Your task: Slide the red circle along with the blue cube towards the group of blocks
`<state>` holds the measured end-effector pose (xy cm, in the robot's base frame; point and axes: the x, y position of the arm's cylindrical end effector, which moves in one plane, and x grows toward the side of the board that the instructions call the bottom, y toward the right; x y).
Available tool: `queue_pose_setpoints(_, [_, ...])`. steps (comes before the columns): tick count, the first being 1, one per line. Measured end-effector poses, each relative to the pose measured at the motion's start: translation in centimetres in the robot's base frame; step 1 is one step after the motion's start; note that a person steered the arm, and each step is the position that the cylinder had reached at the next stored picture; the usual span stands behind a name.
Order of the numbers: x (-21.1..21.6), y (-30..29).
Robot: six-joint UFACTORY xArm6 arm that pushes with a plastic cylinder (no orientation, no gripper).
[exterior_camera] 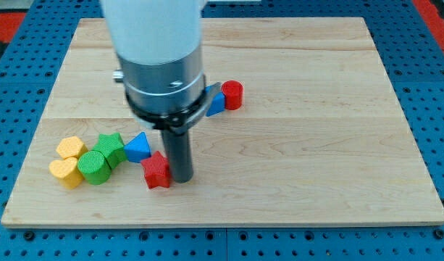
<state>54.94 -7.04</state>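
My arm (158, 32) is a broad white cylinder at the view's top, meeting a brushed silver-grey band — one small screw head shows on its face. Below sits a black collar, then a straight dark rod (179, 152), round and plain, down to my tip (182, 179).

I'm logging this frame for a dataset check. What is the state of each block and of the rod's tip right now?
red circle: upright, touching the blue cube
blue cube: partly hidden by the arm
red star: flat, beside my tip
my tip: on the board, right of the red star
blue triangle: beside green star
green star, green cylinder, two yellow blocks: clustered together
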Motion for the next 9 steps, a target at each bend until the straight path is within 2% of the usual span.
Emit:
queue_pose_setpoints(2, [0.4,-3.9])
queue_pose_setpoints(3, [2.0,-3.3])
queue_pose_setpoints(5, [0.8,15.3])
queue_pose_setpoints(6, [-4.7,18.2])
queue_pose_setpoints(8, [-17.1,19.2])
queue_pose_setpoints(9, [-19.0,15.2])
